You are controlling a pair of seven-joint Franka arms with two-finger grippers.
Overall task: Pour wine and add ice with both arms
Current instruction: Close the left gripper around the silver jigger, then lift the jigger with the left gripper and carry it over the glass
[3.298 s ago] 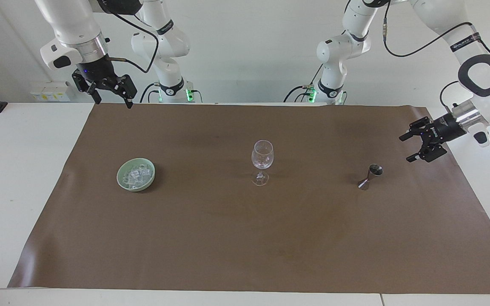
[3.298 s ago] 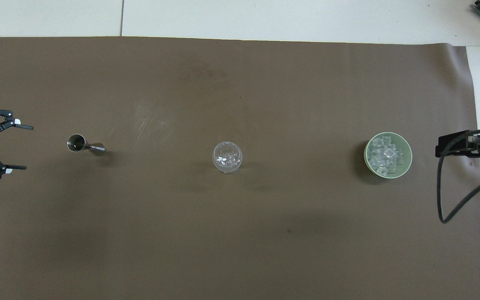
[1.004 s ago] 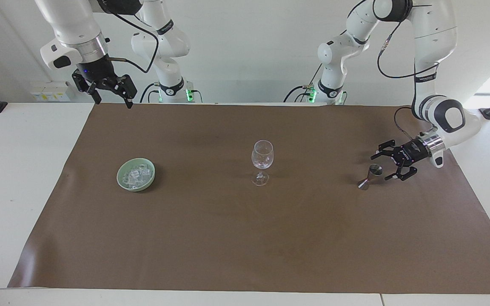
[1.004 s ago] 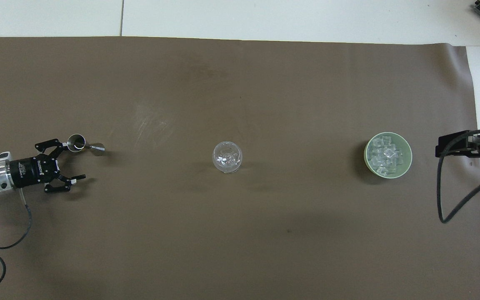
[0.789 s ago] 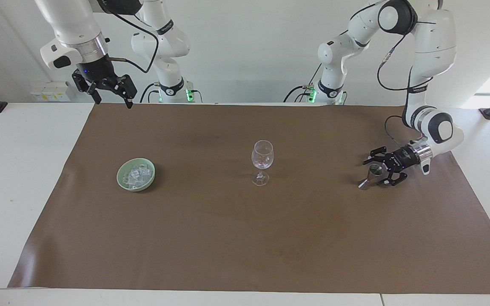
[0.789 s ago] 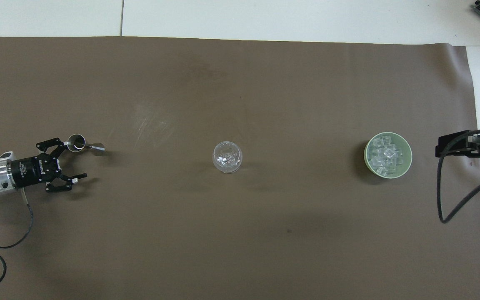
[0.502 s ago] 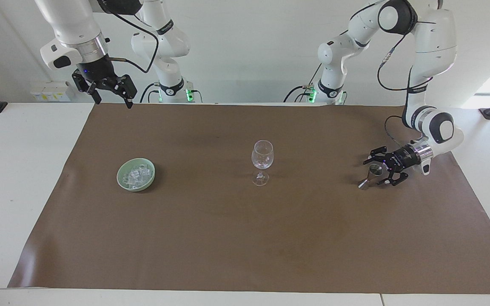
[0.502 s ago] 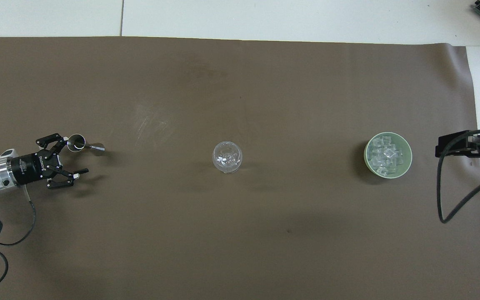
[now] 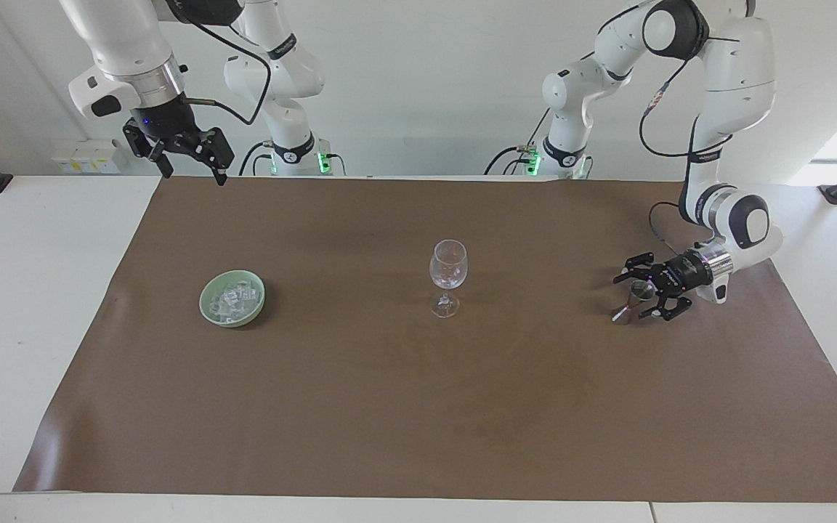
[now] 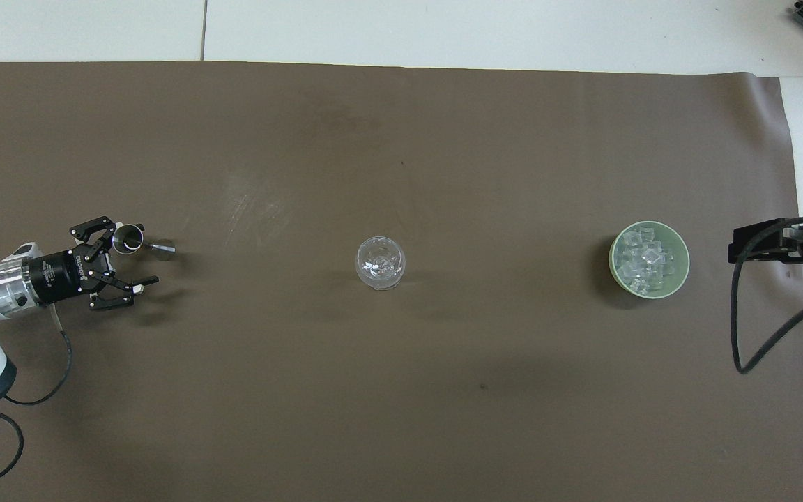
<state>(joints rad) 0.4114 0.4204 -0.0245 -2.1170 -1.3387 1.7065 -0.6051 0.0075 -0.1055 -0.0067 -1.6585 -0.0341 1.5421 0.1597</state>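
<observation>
1. The right gripper (image 9: 187, 165) hangs in the air over the mat's edge at the right arm's end, about midway along that side of the brown mat (image 9: 418, 407). Its fingers (image 9: 221, 168) are spread and hold nothing; this arm waits.
2. A pale green bowl (image 9: 208, 309) sits on the mat toward the right arm's end. The ice (image 9: 233, 299), a heap of small clear cubes, lies inside it.
3. An empty wine glass (image 9: 448, 272) stands upright at the middle of the mat, well apart from the bowl and from the jigger.
4. A small metal jigger (image 9: 631, 303) stands toward the left arm's end, in a rough row with the glass and bowl.
5. The left gripper (image 9: 635, 294) is low over the mat, lying nearly level and pointing at the jigger from the left arm's end of the desk. Its fingers (image 9: 623, 277) are spread on either side of the jigger's upper cup, apart from it, not pinching it.
6. In the overhead view the same gripper (image 10: 123, 258) shows one finger just beside the jigger's (image 10: 127, 239) rim and the other nearer the robots.
</observation>
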